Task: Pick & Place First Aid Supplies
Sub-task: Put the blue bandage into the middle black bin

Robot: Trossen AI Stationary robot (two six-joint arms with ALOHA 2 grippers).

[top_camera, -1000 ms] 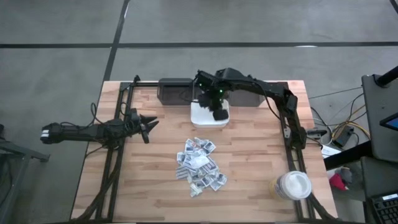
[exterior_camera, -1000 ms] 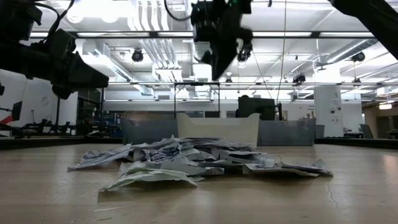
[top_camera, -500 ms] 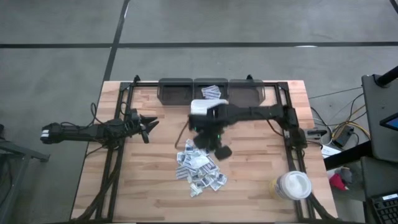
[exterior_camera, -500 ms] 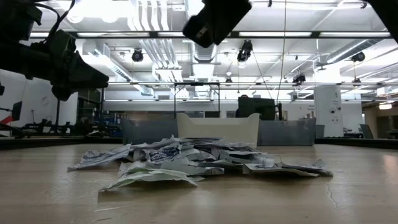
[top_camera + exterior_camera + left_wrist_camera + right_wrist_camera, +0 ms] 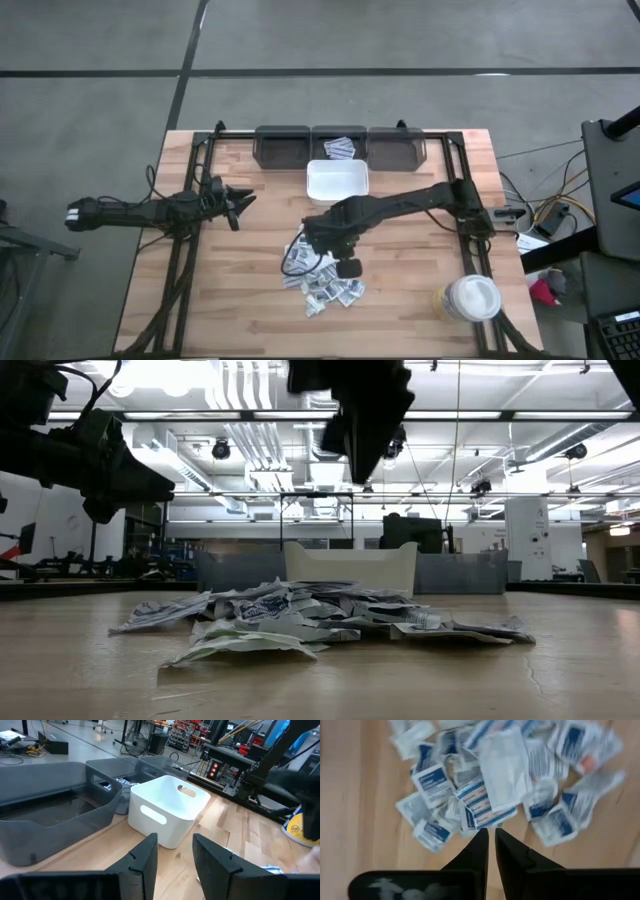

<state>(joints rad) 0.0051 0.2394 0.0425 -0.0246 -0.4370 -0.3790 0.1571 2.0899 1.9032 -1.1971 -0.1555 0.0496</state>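
I have the right gripper hanging above the pile of sachets, its two fingers drawn close together with only a thin slit between them and nothing pinched. Directly beneath and just ahead of the fingertips lie the white and blue-printed packets, overlapping one another on the wooden table; in the high view the gripper covers the far part of the heap. In the low view it shows well clear of the pile, not touching any packet.

Beyond this gripper, toward the table's far edge, stands the white bin. Behind that runs a row of grey bins, and the middle one holds a few sachets.

My left gripper waits well apart from the heap, out at the table's side and raised off the surface. Its fingers stand spread, holding nothing. Ahead of them, in its wrist view, I see the white bin with its handle slot facing the fingers, and the grey bins beside it.

A white round lidded tub sits near the table's front corner, off to the side of the right gripper and apart from the pile.
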